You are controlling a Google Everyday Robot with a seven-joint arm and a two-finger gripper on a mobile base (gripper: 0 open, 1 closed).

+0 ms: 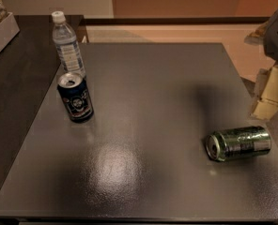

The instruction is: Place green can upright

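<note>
Far to the left of your pale, boxy gripper (269, 95), across the whole width of the grey square tabletop (143, 125), a clear plastic water bottle with a white cap (67, 43) stands at the table's left edge. Just in front of it a dark blue can with a round white emblem (75, 97) stands upright, opened top up. Between those two and the gripper lies the table's wide bare middle, glossy with a patch of reflected light, so you have open room there. Next comes the shiny metallic green can (238, 143). It lies on its side just below the gripper and slightly to its left, nearer the camera. Its long axis runs almost left to right, with the silver pull-tab top pointing left toward the table's middle and the base toward the right edge, which is close by. The gripper itself hangs at the frame's right border, by the table's right edge, apart from the green can and touching nothing you can see. You cannot tell whether it is released or clenched.
</note>
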